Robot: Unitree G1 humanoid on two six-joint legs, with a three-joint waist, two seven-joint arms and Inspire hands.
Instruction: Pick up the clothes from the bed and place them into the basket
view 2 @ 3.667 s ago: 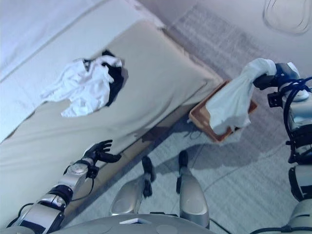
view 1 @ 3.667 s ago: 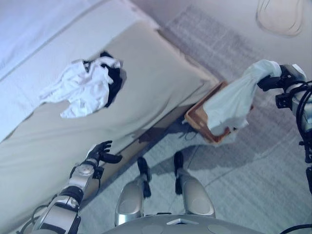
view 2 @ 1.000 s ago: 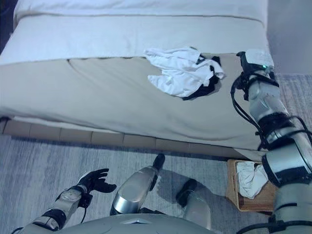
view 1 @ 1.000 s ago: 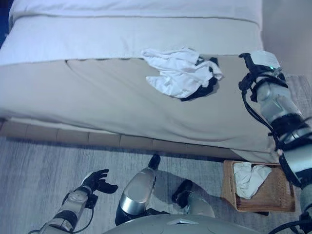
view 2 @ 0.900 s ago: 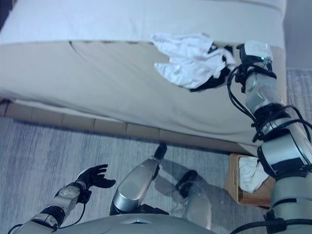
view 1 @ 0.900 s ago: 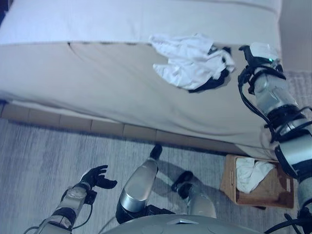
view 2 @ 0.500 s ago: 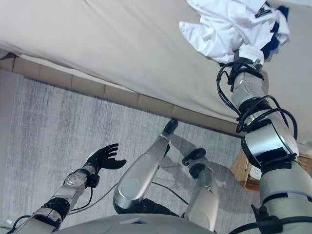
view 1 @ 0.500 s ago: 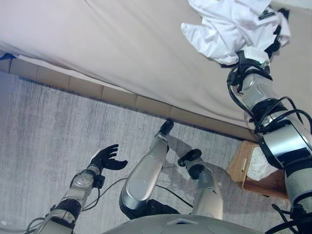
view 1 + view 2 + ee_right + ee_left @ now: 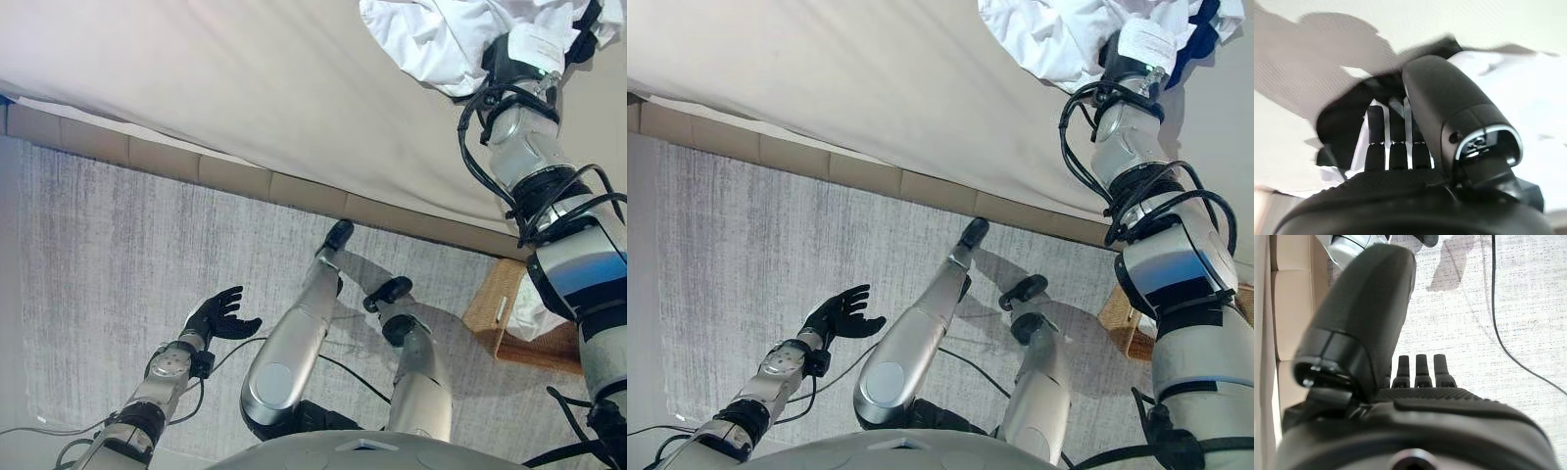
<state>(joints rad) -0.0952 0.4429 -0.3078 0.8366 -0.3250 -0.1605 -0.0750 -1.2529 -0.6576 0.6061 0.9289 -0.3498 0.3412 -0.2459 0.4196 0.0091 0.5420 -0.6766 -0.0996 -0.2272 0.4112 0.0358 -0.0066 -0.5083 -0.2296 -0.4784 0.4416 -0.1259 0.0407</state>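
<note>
Presently we find the right hand (image 9: 1400,161) with fingers extended into the white and dark clothes (image 9: 431,39) on the bed (image 9: 245,88), nothing gripped, so we judge a shallow closure may leave one garment behind, the basket (image 9: 495,313) well apart.

I see open bed (image 9: 245,88) beside the clothes pile (image 9: 441,39); the basket (image 9: 509,313) sits on the floor below the bed's edge.

I see the clothes (image 9: 441,34) on the bed (image 9: 245,88) near its right end; the basket (image 9: 509,318) sits on the floor (image 9: 108,255) below that end.
</note>
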